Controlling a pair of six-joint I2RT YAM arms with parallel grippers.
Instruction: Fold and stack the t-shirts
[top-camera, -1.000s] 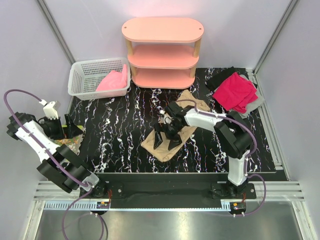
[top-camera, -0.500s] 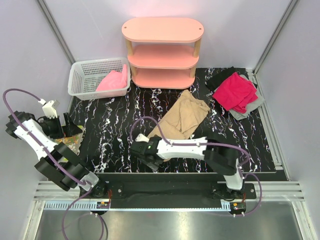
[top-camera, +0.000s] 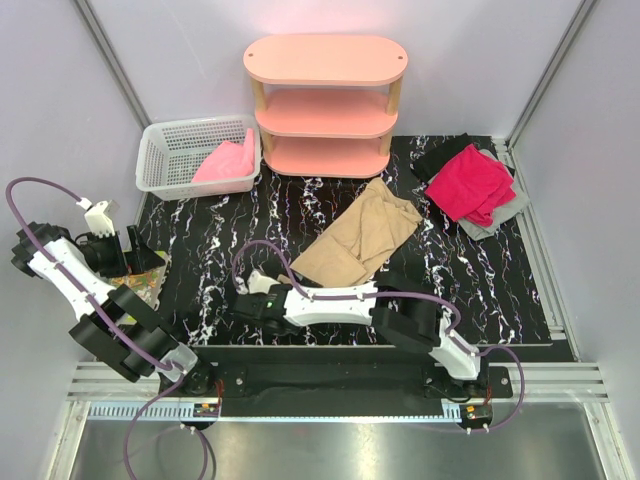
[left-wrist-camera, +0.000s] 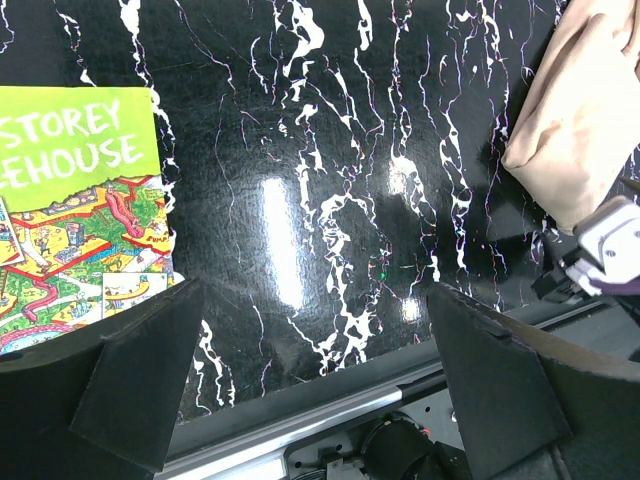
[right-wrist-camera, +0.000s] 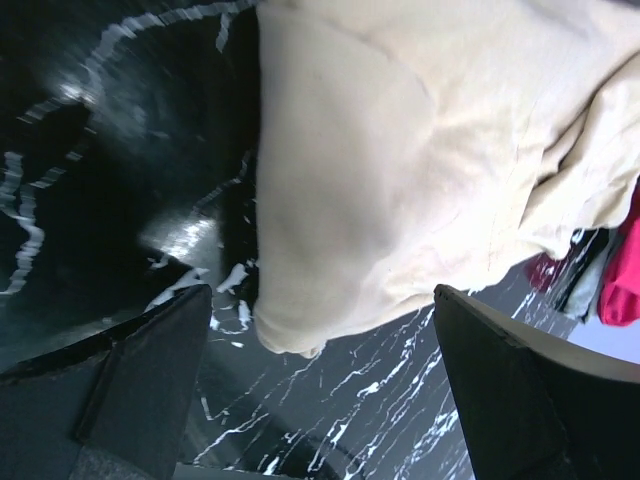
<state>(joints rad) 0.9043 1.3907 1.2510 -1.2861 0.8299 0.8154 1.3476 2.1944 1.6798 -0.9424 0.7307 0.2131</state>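
T-shirt (top-camera: 358, 240), soft tan, lies rumpled on glossy table (top-camera: 240, 230); left gripper (left-wrist-camera: 315, 340) and right gripper (right-wrist-camera: 320, 345) gape empty

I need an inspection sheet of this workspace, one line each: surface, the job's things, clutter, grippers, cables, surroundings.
Surface: glossy black marbled table.
Job's things: tan t-shirt lies rumpled at centre; magenta t-shirt on the grey t-shirt and black t-shirt, far right corner; pink t-shirt in the basket.
Clutter: picture book at the left edge; pink shelf at the back.
Grippers: left gripper open, beside the book; right gripper open, empty, by the tan t-shirt's near end.
Cables: purple cables loop above both arms.
Surroundings: grey walls, metal posts.
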